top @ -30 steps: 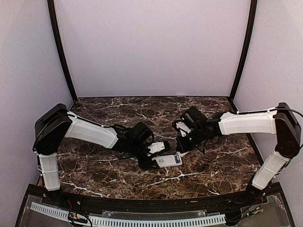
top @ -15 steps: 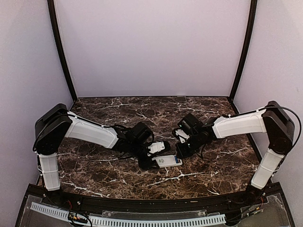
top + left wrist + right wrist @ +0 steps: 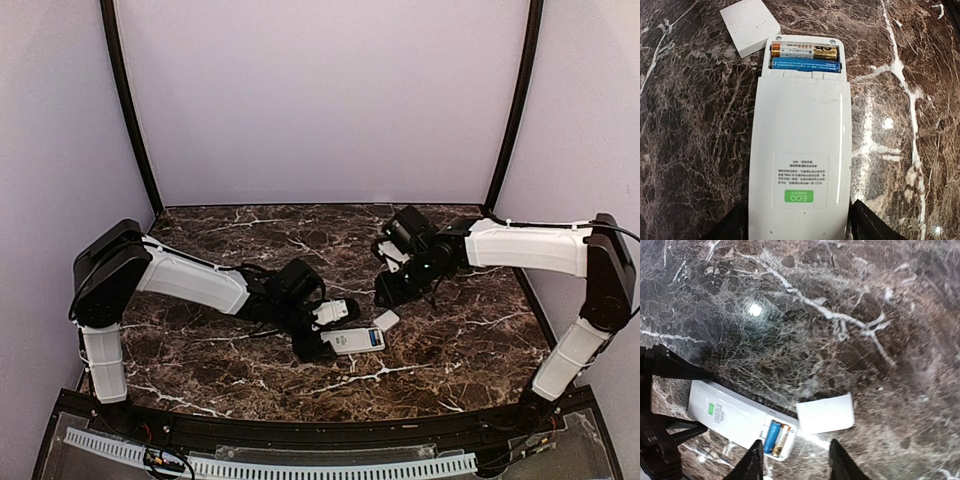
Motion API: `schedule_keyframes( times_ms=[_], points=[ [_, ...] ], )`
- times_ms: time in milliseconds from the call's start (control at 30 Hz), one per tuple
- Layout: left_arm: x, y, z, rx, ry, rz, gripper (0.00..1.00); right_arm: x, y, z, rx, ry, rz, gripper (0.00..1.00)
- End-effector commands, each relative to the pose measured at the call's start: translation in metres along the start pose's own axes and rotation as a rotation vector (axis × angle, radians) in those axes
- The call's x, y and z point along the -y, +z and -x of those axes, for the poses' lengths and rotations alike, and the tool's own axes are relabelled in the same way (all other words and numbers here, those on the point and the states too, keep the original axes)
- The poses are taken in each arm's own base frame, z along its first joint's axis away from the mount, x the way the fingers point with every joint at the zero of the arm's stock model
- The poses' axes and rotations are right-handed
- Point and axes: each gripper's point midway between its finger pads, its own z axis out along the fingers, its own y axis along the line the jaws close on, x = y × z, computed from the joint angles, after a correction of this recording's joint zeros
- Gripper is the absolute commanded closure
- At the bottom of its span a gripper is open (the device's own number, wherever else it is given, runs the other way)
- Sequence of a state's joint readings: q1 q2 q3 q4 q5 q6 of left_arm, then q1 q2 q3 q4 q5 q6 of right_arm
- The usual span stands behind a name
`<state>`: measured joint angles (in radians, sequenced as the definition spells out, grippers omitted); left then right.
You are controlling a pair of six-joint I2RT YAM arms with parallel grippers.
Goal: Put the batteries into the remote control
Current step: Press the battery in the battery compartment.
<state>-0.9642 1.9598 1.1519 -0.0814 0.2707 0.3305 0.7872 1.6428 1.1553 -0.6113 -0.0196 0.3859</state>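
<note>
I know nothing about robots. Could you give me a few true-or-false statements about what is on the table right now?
1. The remote control lies back side up. True.
2. Its battery compartment is empty. False: two batteries sit in it.
3. The small white cover is fitted on the remote. False: it lies on the table beside the remote's open end.
4. The right hand holds nothing. True.

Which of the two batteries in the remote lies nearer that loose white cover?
The gold and orange battery, in the slot by the remote control's end edge; the blue battery lies further in.
</note>
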Motion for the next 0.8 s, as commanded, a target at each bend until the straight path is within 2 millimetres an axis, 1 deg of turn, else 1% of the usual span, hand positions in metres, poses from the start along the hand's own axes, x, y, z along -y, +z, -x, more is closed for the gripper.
schedule_keyframes(
  times_ms=[0, 33, 67, 100, 133, 167, 200, 233, 267, 300, 333, 367, 400, 433, 467, 567, 667, 767],
  points=[
    [0.011, -0.013, -0.024, -0.067, -0.050, -0.019, 0.16, 0.044, -0.010, -0.009, -0.076, -0.014, -0.142, 0.53],
    [0.011, -0.022, -0.018, -0.039, -0.046, -0.010, 0.05, 0.050, -0.006, -0.014, -0.101, -0.021, -0.159, 0.50],
    [0.011, -0.034, -0.008, -0.004, -0.044, 0.004, 0.02, 0.054, -0.003, -0.017, -0.121, -0.029, -0.163, 0.47],
    [0.012, -0.038, -0.008, 0.005, -0.045, 0.009, 0.02, 0.055, 0.001, -0.020, -0.137, -0.042, -0.161, 0.43],
    [0.010, -0.051, 0.001, 0.038, -0.046, 0.031, 0.01, 0.056, 0.004, -0.023, -0.148, -0.052, -0.156, 0.40],
    [0.011, -0.056, 0.002, 0.046, -0.050, 0.038, 0.01, 0.056, 0.008, -0.024, -0.158, -0.064, -0.151, 0.34],
    [0.010, -0.068, 0.010, 0.074, -0.054, 0.058, 0.01, 0.055, 0.011, -0.026, -0.171, -0.073, -0.142, 0.30],
    [0.011, -0.072, 0.009, 0.081, -0.059, 0.062, 0.01, 0.053, 0.014, -0.028, -0.188, -0.079, -0.133, 0.27],
    [0.010, -0.084, 0.016, 0.112, -0.066, 0.079, 0.01, 0.053, 0.019, -0.031, -0.206, -0.083, -0.131, 0.25],
    [0.011, -0.088, 0.015, 0.121, -0.071, 0.083, 0.01, 0.054, 0.023, -0.033, -0.223, -0.086, -0.134, 0.25],
    [0.011, -0.098, 0.021, 0.150, -0.077, 0.096, 0.01, 0.055, 0.025, -0.035, -0.236, -0.091, -0.136, 0.25],
    [0.012, -0.100, 0.019, 0.156, -0.080, 0.103, 0.01, 0.055, 0.027, -0.036, -0.244, -0.099, -0.134, 0.26],
    [0.011, -0.108, 0.022, 0.178, -0.082, 0.117, 0.01, 0.054, 0.029, -0.037, -0.252, -0.105, -0.129, 0.27],
    [0.011, -0.109, 0.018, 0.179, -0.084, 0.124, 0.01, 0.055, 0.030, -0.039, -0.263, -0.108, -0.131, 0.27],
    [0.010, -0.113, 0.019, 0.188, -0.085, 0.139, 0.01, 0.056, 0.032, -0.041, -0.276, -0.110, -0.134, 0.28],
    [0.010, -0.115, 0.010, 0.175, -0.095, 0.153, 0.01, 0.057, 0.035, -0.051, -0.325, -0.109, -0.136, 0.27],
    [0.011, -0.118, 0.009, 0.178, -0.099, 0.158, 0.01, 0.039, 0.041, -0.061, -0.355, -0.136, -0.072, 0.27],
    [0.013, -0.122, 0.013, 0.197, -0.097, 0.154, 0.01, 0.036, 0.051, -0.063, -0.371, -0.157, -0.083, 0.26]
  ],
)
